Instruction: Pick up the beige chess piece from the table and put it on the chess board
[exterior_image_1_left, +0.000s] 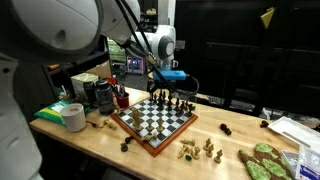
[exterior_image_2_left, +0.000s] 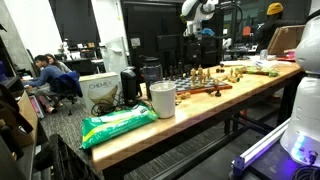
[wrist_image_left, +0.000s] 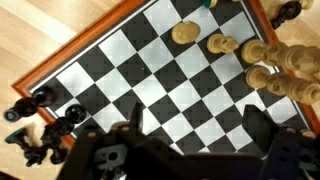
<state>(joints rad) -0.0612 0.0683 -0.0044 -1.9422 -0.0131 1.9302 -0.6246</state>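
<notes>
The pincer (wrist_image_left: 192, 120) is held spread and empty over the board (exterior_image_1_left: 150, 123); beige pieces (exterior_image_1_left: 200, 150) are seen on the bench (exterior_image_1_left: 92, 138) off its near right corner, dark pieces (exterior_image_1_left: 225, 129) scattered around, a cup (exterior_image_1_left: 75, 117) left

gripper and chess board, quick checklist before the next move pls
1. gripper open: ok, jaws apart in the wrist view.
2. gripper empty: ok, nothing between the jaws.
3. beige pieces waiting on the table: ok, a small group beside the chess board.
4. gripper above one of them: not ok, it hangs over the chess board.
5. free squares for the drop: ok, the board's middle is bare.
6. which beige piece is meant: cannot tell.
</notes>
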